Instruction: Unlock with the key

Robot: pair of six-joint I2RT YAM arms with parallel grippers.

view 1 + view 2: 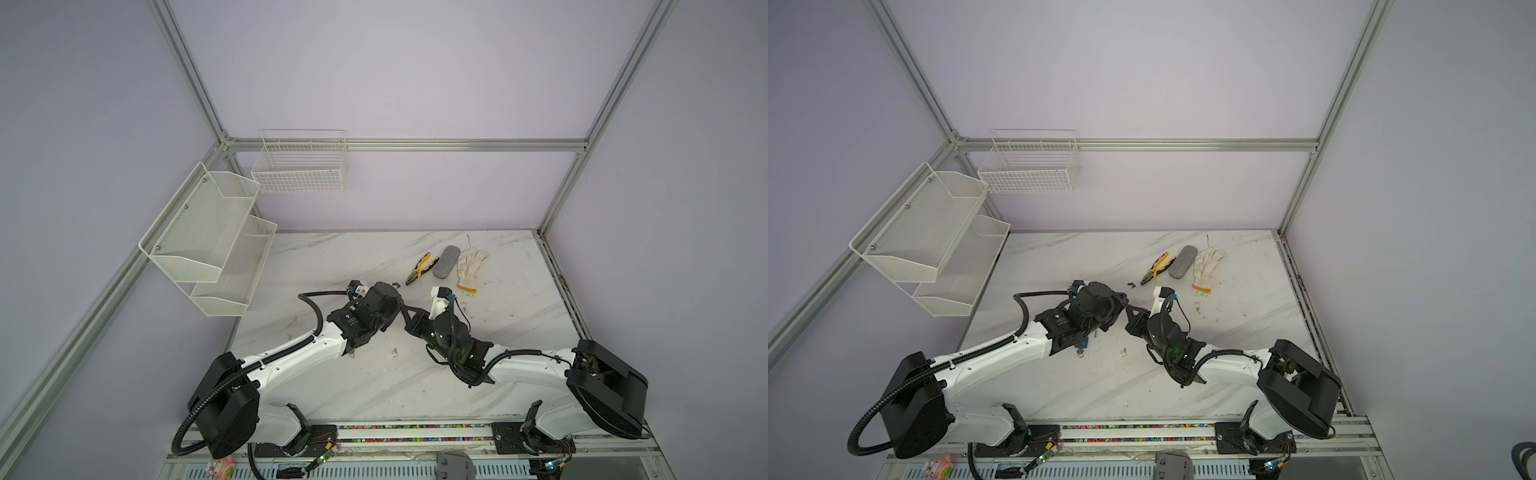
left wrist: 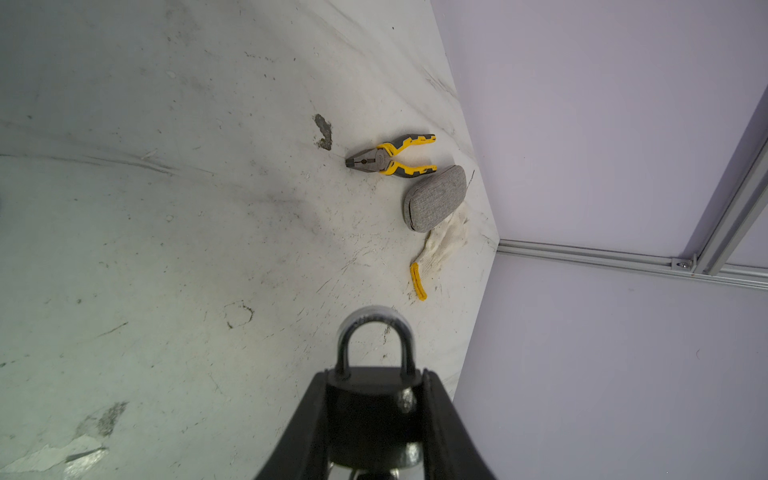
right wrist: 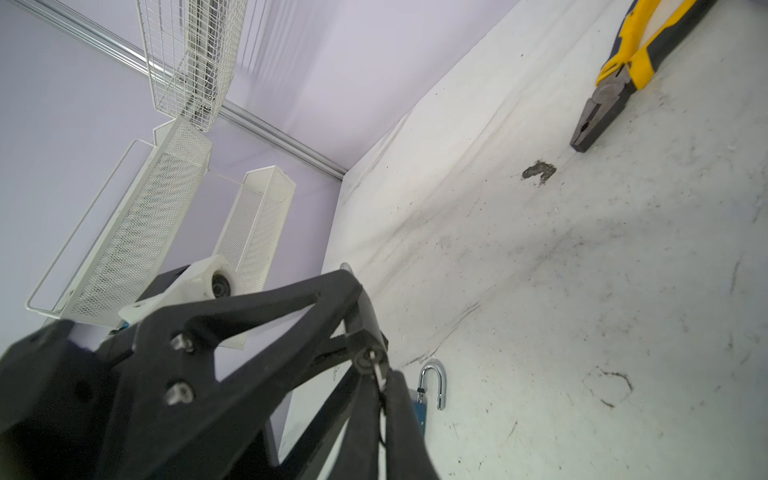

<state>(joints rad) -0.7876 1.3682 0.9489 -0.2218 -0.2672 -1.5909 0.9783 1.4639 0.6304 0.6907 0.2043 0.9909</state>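
- Yellow-handled pliers (image 1: 1156,269) lie toward the back of the marble table (image 1: 1246,307).
- Just right of the pliers is a grey case (image 1: 1182,262), then a white glove (image 1: 1208,268) with a yellow cuff.
- In front of the pliers and slightly left, the left gripper (image 1: 1122,302) and right gripper (image 1: 1130,310) meet tip to tip.
- Far left of the pliers, a mesh shelf (image 1: 934,245) and a wire basket (image 1: 1030,170) hang on the walls.

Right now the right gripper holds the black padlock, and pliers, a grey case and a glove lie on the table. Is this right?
Not fully. The left gripper holds the black padlock, as the left wrist view shows. The pliers, grey case and glove do lie on the table.
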